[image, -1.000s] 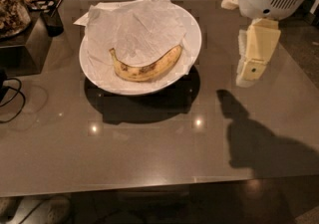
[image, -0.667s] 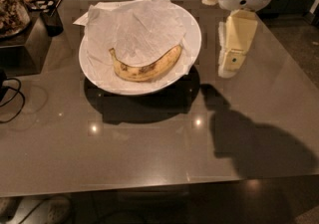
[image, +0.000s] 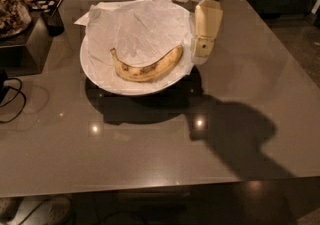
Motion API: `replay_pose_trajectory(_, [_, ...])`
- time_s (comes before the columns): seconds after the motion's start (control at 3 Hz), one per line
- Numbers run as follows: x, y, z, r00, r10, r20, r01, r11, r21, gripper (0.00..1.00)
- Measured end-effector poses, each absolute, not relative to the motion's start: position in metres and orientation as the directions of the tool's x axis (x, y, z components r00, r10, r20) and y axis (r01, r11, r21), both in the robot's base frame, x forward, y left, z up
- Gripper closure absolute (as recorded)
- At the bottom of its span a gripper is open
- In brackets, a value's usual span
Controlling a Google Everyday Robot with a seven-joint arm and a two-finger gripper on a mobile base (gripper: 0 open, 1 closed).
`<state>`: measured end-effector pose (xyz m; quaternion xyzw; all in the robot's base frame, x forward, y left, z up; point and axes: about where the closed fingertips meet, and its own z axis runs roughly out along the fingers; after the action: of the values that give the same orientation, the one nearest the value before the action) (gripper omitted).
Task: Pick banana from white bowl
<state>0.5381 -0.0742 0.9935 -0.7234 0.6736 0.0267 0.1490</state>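
Note:
The banana (image: 148,66), yellow with brown speckles, lies curved in the white bowl (image: 95,71), which is lined with crumpled white paper and stands at the back middle of the brown table. My gripper (image: 202,51) hangs down from the white wrist at the bowl's right rim, just right of the banana's right end and a little above it.
A dark box (image: 22,44) with a cluttered dish on it stands at the back left, with a black cable (image: 10,101) on the table below it. The arm's shadow (image: 230,134) falls on the table to the front right. The table's front edge (image: 150,184) is near.
My gripper has moved left, from over the table right of the bowl to the bowl's right rim. The banana and bowl have not moved.

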Motion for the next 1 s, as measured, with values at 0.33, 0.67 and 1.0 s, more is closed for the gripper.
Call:
replay_pose_trajectory(0.33, [0.553, -0.056, 0.981, 0.096, -0.966, -0.241, -0.987, -0.060, -0.151, 0.13])
replay_pose_trajectory(0.67, [0.562, -0.048, 0.964, 0.079, -0.970, -0.231, -0.992, -0.054, -0.115, 0.17])
replay_pose_trajectory(1.0, [0.569, -0.040, 0.944, 0.071, -0.975, -0.208, -0.995, -0.056, -0.080, 0.20])
